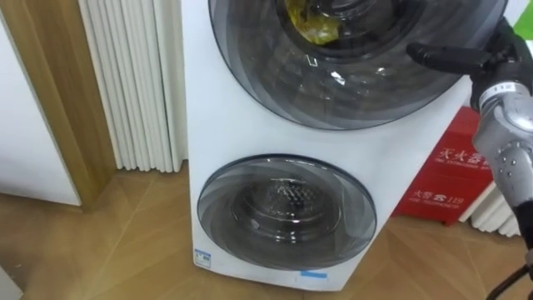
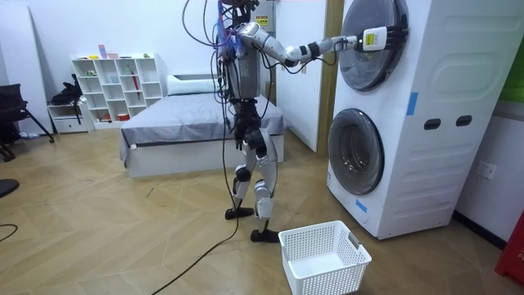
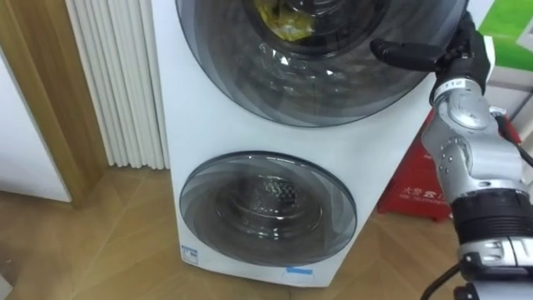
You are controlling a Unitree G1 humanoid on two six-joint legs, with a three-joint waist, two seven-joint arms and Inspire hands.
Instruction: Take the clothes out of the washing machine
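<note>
A yellow cloth lies inside the upper drum, behind the round tinted upper door of the white stacked washing machine. My right hand reaches in from the right, open. Its dark fingers lie straight against the glass near the door's right rim. The upper door looks shut, and so does the lower door. In the room view I stand facing the machine with my right arm stretched out to the upper door. My left hand is a small dark shape below that arm.
A white laundry basket stands on the wood floor by my feet, in front of the machine. A red box sits on the floor right of the machine. White pleated curtains hang on its left. A bed is behind me.
</note>
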